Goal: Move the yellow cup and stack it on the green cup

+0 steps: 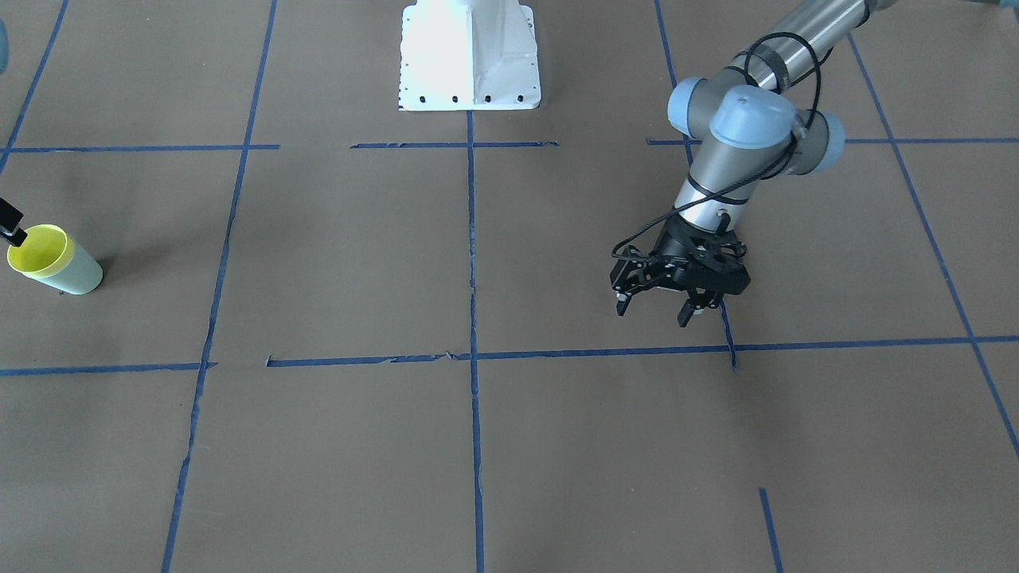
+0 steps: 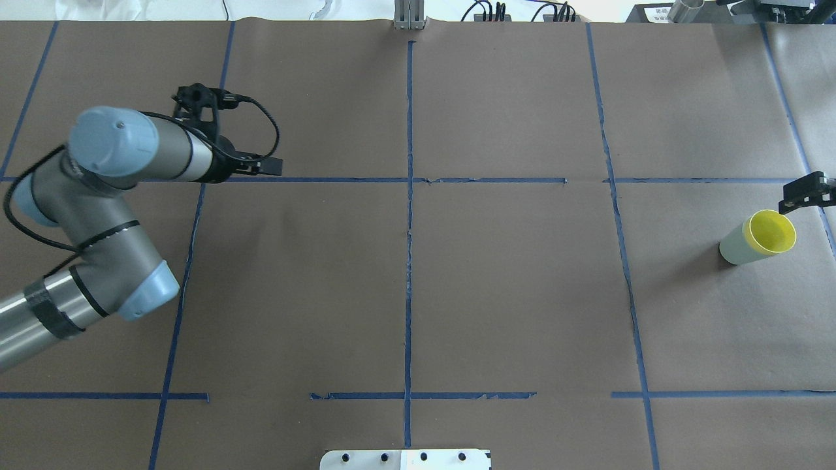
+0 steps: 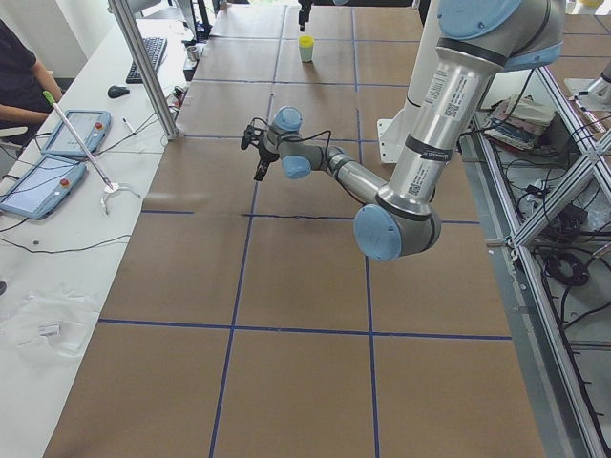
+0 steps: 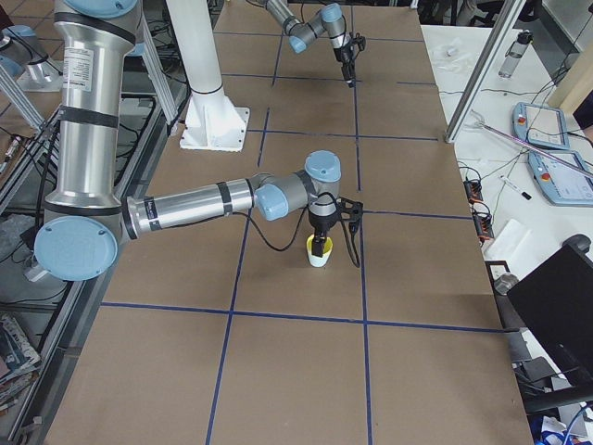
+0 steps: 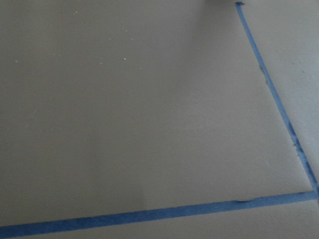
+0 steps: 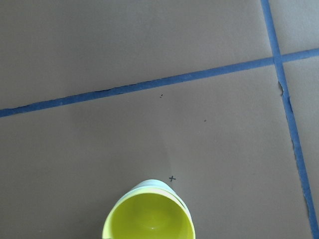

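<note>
at the robot's right end of the table (image 2: 509,294), the yellow cup (image 2: 772,232) sits nested inside the green cup (image 2: 735,248). the pair stands upright, mouth up, on the brown paper cover. only the yellow rim and inner wall show above the pale green wall that wraps around it. from the right wrist view you look straight down into the yellow cup, and its bare yellow inner wall is in plain sight. a small pencilled cross (image 6: 172,178) is on the paper just beside the green cup's foot.

the right hand (image 4: 320,243) hangs directly over the stacked cups, with one black fingertip (image 2: 787,205) right at the yellow rim. i cannot tell whether that tip touches the rim, but the fingers are apart.

the left hand (image 1: 654,309) is well apart from the cups, on the other half of the table. its fingers are spread apart with nothing between them, pointing down just above the paper near a crossing of the blue tape lines (image 1: 473,263). the left wrist view shows only paper and tape.
</note>
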Robot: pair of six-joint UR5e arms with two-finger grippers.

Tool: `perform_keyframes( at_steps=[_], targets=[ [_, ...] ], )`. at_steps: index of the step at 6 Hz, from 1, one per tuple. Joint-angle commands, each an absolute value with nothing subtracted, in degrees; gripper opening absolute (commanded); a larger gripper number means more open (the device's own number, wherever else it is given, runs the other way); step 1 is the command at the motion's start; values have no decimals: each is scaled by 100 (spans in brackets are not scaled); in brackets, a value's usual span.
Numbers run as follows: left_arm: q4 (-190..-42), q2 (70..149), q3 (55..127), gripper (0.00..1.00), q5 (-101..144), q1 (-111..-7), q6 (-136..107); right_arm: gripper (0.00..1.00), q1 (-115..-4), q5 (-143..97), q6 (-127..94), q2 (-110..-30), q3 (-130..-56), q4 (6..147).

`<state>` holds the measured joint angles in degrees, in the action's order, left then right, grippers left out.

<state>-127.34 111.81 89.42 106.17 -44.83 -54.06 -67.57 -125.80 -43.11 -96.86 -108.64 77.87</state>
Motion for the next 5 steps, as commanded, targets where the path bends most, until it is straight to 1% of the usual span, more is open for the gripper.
perform_keyframes(
  at_steps=[1,2,3,4,5],
  targets=[
    [-12700,10847,8476,99,12050,-5592,-4085,100,-7152,-12586,-3486,-9650,-10846,7831],
    [-12639,10828,8072,99,12720,-6347,-3138,100,-7407,-12577,-2967,-9650,-10767,7875],
    [-12047,10811,7894,99,12866,-7016,-2050,100,-7644,-12586,-2483,-9598,-10523,7866],
    [-11040,10854,7832,99,12867,-7579,-612,100,-8038,-12734,-1826,-9337,-10112,7901],
    [-10125,10907,7857,99,12911,-8090,-15,100,-8373,-13414,-1402,-8890,-9490,8058]
  ],
)
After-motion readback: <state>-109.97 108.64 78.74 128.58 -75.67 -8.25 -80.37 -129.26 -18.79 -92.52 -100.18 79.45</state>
